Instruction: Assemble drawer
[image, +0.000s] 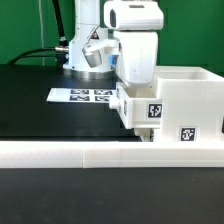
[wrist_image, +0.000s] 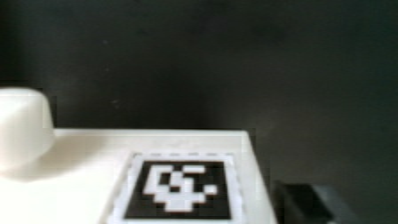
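Note:
The white box casing (image: 185, 100) stands at the exterior view's right, with square tags on its front. A small white tray (image: 135, 108) with a knob (image: 121, 99) sits against the casing's left side. My gripper (image: 133, 84) comes straight down onto this tray, and its fingertips are hidden behind it. The wrist view shows the tray's tagged white face (wrist_image: 178, 185) and its knob (wrist_image: 18, 130). One dark finger (wrist_image: 320, 203) lies just beside the tray's edge. The other finger does not show. A second tray is partly in view, below the first.
The long low white rail (image: 100, 152) runs across the front of the black table. The marker board (image: 84, 96) lies flat behind the tray, by the robot's base (image: 85, 55). A green backdrop stands behind.

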